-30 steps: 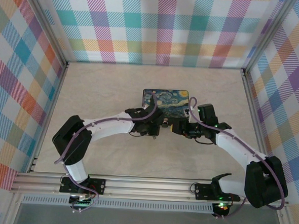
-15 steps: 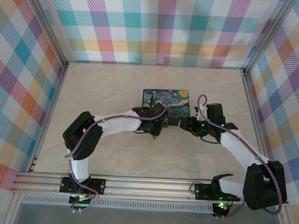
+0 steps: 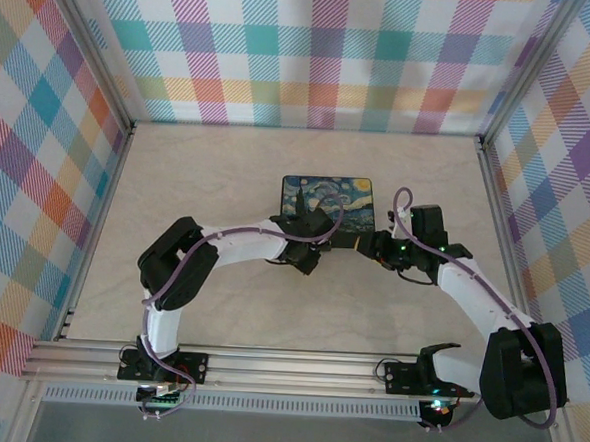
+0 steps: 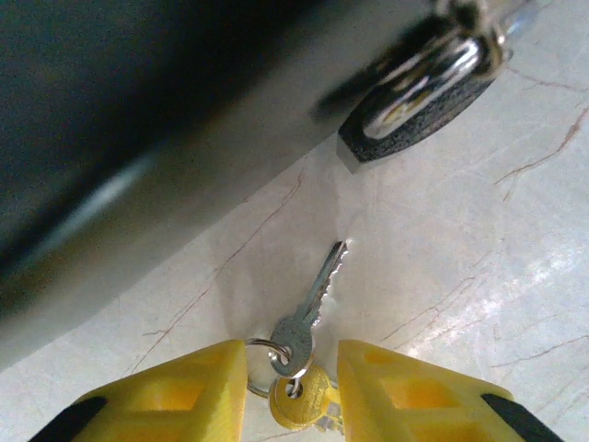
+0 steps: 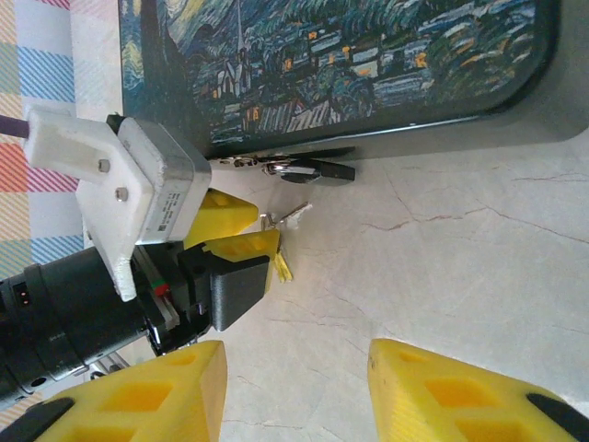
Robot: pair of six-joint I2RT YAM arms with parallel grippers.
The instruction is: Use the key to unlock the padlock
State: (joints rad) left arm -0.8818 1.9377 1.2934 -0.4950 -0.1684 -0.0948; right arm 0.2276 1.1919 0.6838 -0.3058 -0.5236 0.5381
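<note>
Jaws on your left gripper (image 4: 293, 361) stand partly apart, and the key (image 4: 313, 299) sits in the gap between them. In the left wrist view its ring and brass-coloured head lie low in the centre of the frame, between the two yellow fingertips (image 4: 184, 387). You cannot tell from this view whether either pad is pressing on the bunch. The silver blade lies flat on the pale veined table (image 4: 479, 276) and points up and to the right, toward the padlock (image 4: 423, 92).

The padlock is blurred in the upper right of that frame, at the lower edge of the black box (image 4: 138, 110), with its dark body tilted down to the left. A clear strip of table separates the key's tip from the padlock.

Your right gripper (image 5: 294, 396) has its jaws about half open with nothing between them. In the right wrist view its yellow fingers fill the bottom corners. In the same view the padlock (image 5: 308, 168) lies against the box's near edge, just left of centre, below the blue painted lid. The key (image 5: 293, 215) lies just below the padlock, at the tips of the left gripper (image 5: 241, 232).

In the top view both arms meet at the near edge of the box (image 3: 326, 198), centre frame.
</note>
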